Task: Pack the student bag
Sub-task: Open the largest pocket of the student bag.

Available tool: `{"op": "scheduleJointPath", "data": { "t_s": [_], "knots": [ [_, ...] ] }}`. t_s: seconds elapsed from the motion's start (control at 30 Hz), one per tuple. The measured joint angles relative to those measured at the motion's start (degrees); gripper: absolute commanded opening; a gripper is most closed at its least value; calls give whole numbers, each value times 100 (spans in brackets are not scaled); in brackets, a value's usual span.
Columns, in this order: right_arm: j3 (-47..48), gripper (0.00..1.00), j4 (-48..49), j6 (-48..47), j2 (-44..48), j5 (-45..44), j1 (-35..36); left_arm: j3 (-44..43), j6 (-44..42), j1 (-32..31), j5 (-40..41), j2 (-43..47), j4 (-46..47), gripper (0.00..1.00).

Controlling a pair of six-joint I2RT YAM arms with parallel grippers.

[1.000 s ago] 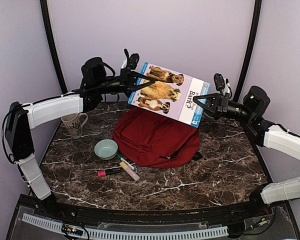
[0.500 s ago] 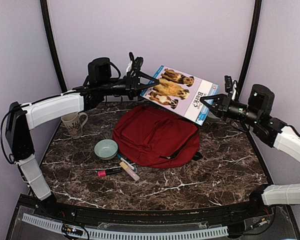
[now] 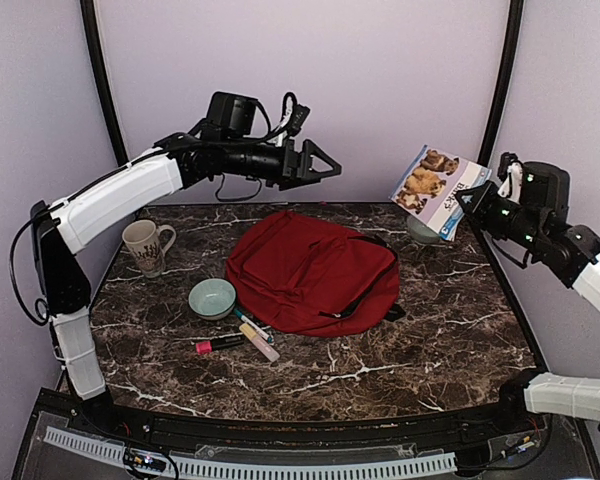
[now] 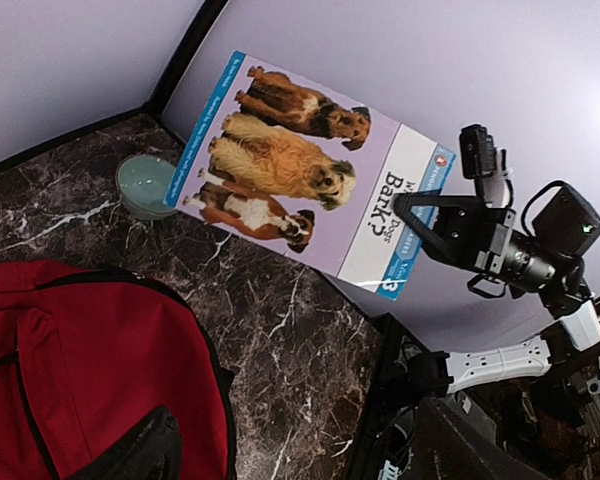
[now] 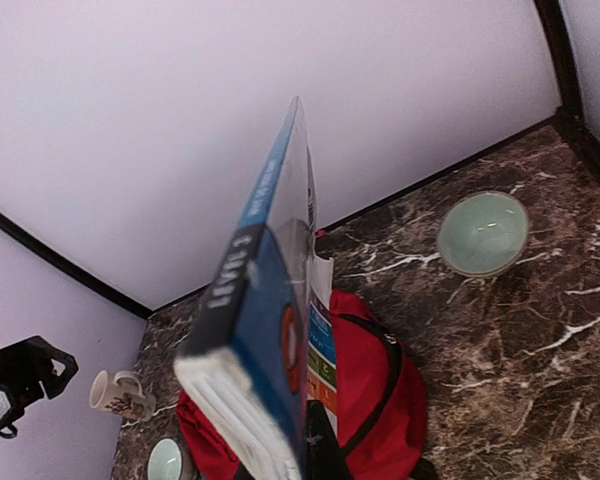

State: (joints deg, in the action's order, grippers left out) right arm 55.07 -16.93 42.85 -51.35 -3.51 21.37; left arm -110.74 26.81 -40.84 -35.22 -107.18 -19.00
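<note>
While the right end effector (image 3: 467, 199) clamps a dog book (image 3: 435, 188) by one edge, aloft near the desk's (image 3: 430, 340) right rear corner: left end effector (image 3: 320, 166), fingers spread, empty, aloft at rear. Student bag (image 3: 310, 268), flat mid-desk; bare marble at its front and right.

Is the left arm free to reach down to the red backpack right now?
Probably yes. The left gripper is open and empty above the backpack, with nothing between them; the right gripper holds the book off to the side.
</note>
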Motion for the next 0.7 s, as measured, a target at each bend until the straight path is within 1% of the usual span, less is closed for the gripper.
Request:
{"op": "scheduleJointPath", "data": {
  "t_s": [0.07,0.17,0.33,0.47,0.53,0.7],
  "knots": [
    [31,0,-234,-37,50,-262,-52,-549,-243,-133,227,-417,-452,79],
    [42,0,-647,-57,184,-678,-188,-975,-522,-345,557,-988,-1036,77],
    [48,0,-1145,-61,332,-1113,-264,-1108,-789,-688,1097,-1801,-1823,76],
    [48,0,-1449,-61,422,-1274,-278,-1113,-883,-951,1366,-2118,-2133,67],
    [37,0,-1519,-59,444,-1290,-291,-1200,-922,-1088,1429,-2186,-2229,65],
    [-39,0,-1602,-59,398,-1255,-306,-1729,-925,-1360,1545,-2385,-2312,64]
  ]
}}
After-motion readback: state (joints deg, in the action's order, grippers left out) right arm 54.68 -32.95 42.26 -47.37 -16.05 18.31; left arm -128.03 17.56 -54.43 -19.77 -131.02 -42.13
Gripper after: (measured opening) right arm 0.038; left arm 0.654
